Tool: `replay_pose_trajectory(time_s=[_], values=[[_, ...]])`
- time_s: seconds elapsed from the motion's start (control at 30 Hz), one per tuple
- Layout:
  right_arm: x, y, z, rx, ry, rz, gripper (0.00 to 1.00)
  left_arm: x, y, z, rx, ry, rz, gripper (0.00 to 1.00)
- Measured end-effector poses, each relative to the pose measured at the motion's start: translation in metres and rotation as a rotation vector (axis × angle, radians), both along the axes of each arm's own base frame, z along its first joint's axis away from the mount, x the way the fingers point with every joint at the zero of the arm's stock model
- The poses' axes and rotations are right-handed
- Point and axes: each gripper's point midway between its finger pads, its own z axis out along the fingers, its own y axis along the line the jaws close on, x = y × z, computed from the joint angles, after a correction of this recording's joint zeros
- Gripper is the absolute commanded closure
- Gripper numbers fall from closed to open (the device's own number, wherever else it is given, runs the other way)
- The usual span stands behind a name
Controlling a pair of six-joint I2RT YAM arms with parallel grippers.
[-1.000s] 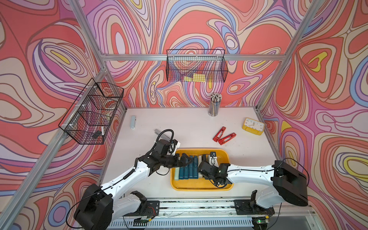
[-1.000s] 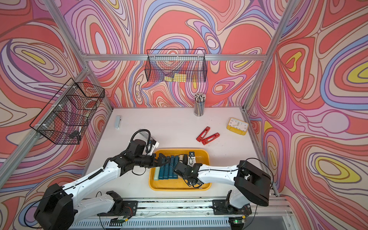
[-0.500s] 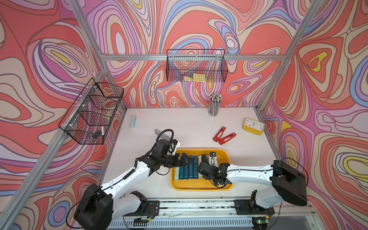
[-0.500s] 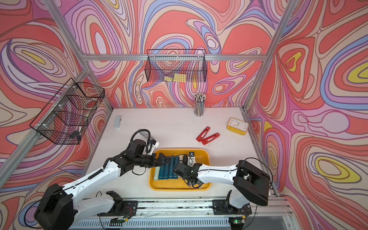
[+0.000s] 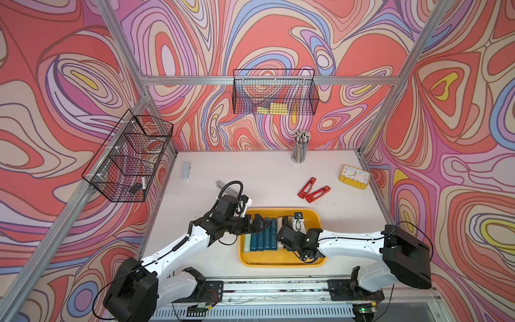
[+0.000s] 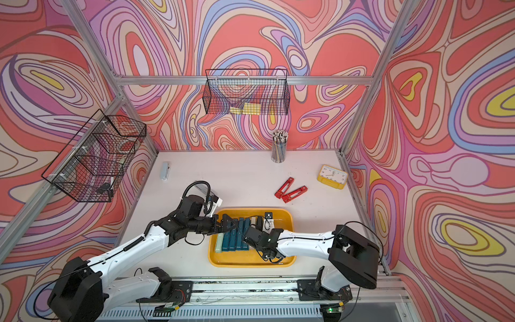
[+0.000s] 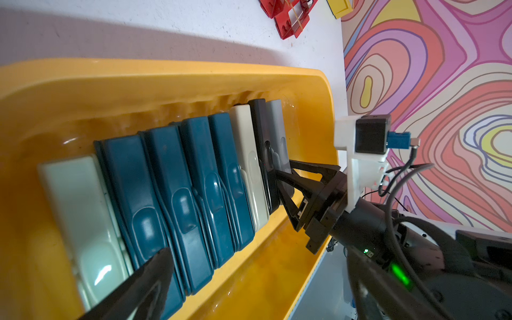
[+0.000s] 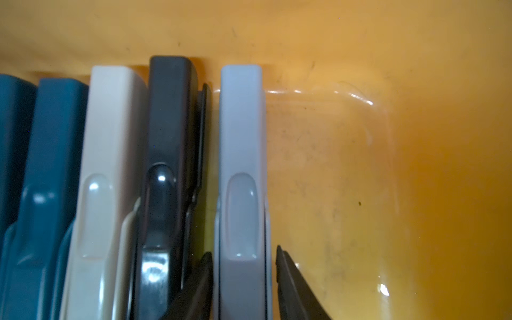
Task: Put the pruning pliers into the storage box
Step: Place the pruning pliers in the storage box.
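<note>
Eight pruning pliers [image 7: 194,180] stand on edge in a tight row inside the storage box [image 5: 281,263]. The box is a shallow yellow tray of glossy plastic with rounded corners and a raised rim, set at the near middle of the table [image 5: 264,172]. Each tool is a slim bar of smooth moulded plastic with a squared end and an oval thumb recess.

Along the row we count one pale green plier [image 7: 83,216], four teal pliers [image 7: 166,180], one beige plier [image 8: 110,138], one black plier [image 8: 171,124] and one grey plier [image 8: 241,138]. The grey plier ends the row, beside bare, scuffed tray floor.

The right gripper [image 8: 243,255] straddles the grey plier with its black tapered fingers partly apart. A thin gap shows between the outer finger and the tool, and we see no grip. The left gripper [image 5: 260,223] hangs over the teal part of the row, spread fully wide and carrying nothing.

Three more pliers lie flat on the table outside the box:
- Two red pliers [image 5: 313,190], open-framed, touch in a V beyond it.
- One loose grey plier [image 5: 186,170] lies near the far left edge.

A further grey bar [image 5: 223,184] is partly hidden behind the left arm's cable.

Farther out stand one yellow clock [image 5: 354,177], its dial numerals too small to read, and one clear pencil cup [image 5: 299,150]. Two black wire mesh baskets [image 5: 274,92] hang from the frame.
</note>
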Motion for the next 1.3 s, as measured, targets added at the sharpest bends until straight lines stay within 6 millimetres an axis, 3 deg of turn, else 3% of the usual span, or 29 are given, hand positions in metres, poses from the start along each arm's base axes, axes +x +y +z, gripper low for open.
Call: replay_pose_trajectory(time_s=[0.23,0.4,0.6,0.93,1.3], values=[[0.0,-0.002,0.014,0.025,-0.019,-0.001,0.57,-0.001,-0.001,0.0,0.001,0.0,-0.004,0.01],[0.001,-0.005,0.036,0.068,-0.056,-0.003,0.59,-0.002,-0.002,0.0,0.003,-0.001,-0.005,0.01],[0.002,-0.014,0.058,0.089,-0.104,-0.019,0.73,-0.002,-0.002,-0.001,0.005,-0.002,-0.003,0.01],[-0.004,-0.041,0.042,0.001,-0.099,-0.055,0.93,-0.003,0.001,0.004,0.007,-0.015,0.004,0.01],[-0.002,-0.048,0.027,0.005,-0.108,-0.068,1.0,-0.006,0.006,0.01,0.011,-0.03,0.013,0.01]])
